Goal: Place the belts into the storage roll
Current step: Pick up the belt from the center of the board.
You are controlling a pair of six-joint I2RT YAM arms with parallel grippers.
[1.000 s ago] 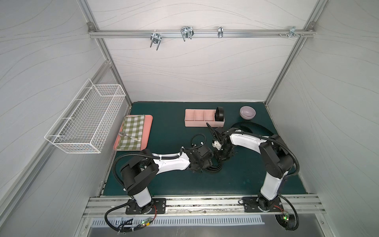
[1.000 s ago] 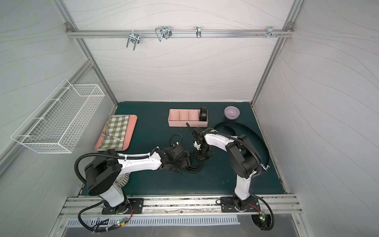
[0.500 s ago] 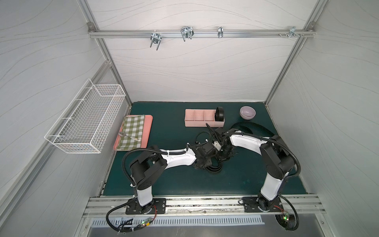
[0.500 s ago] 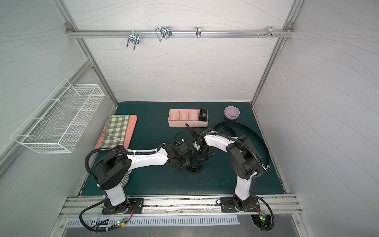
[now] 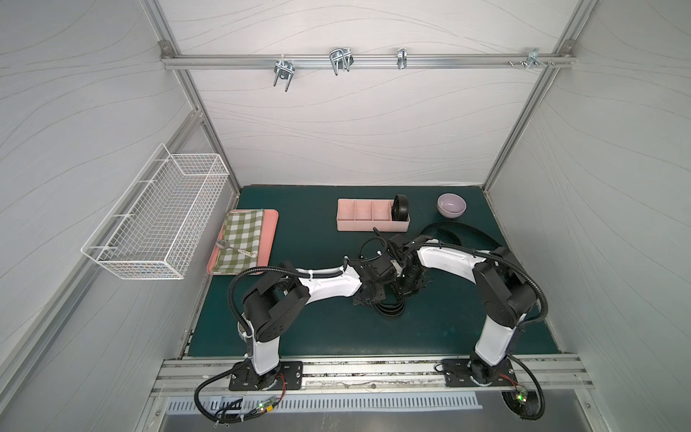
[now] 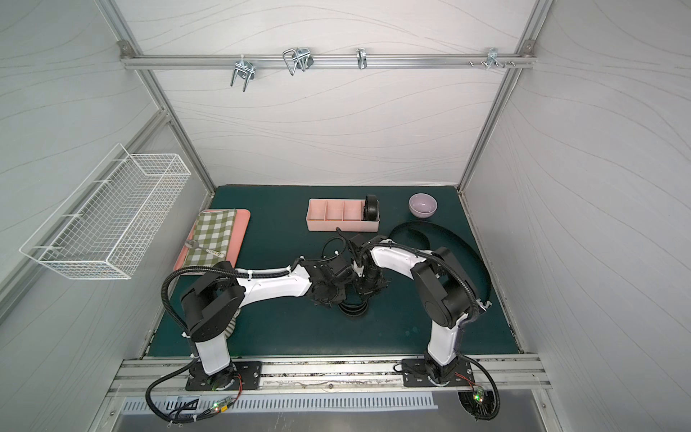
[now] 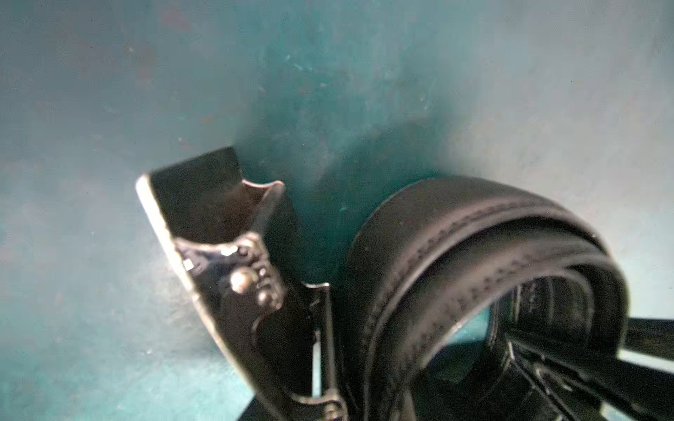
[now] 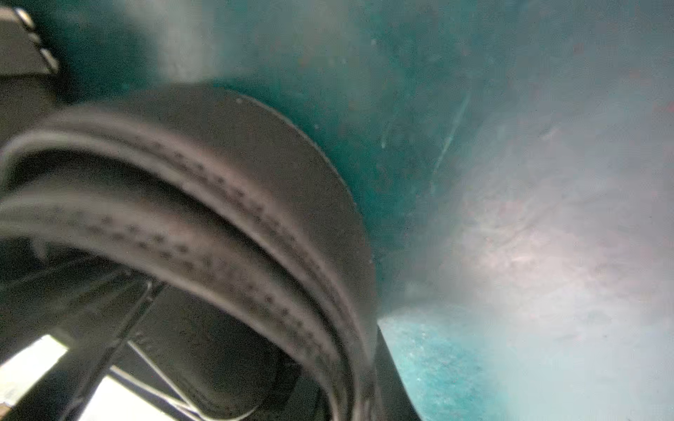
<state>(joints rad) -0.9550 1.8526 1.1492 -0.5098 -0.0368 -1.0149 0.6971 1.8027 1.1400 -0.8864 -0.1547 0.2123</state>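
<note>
Tight here: left gripper (image 5: 368, 297) and right gripper (image 5: 409, 288) crowd the coiled belt (image 5: 390, 311) at desk (image 5: 336, 333) centre — clamped or not, I cannot tell — one slack hold and it springs open.

At the black fingers (image 7: 583, 382) the belt (image 7: 456, 248) is black, with rows of dotted stitching along both edges. Its buckle (image 7: 204, 204), just beside them, is dark with a pale silvery rim. The mat (image 5: 318, 232) under them is deep teal. Beyond the fingers are a pale pink roll (image 5: 359, 225) holding a black coil (image 5: 400, 207), a lilac bowl (image 5: 451, 205) and a plain black loose belt (image 5: 448, 223). Well off to their left, a green-and-white checked cloth (image 5: 243, 235) lies on a salmon tray (image 5: 270, 228), near a white wire-grid basket (image 5: 160, 220). The arms (image 5: 332, 288) are white with black joints.
</note>
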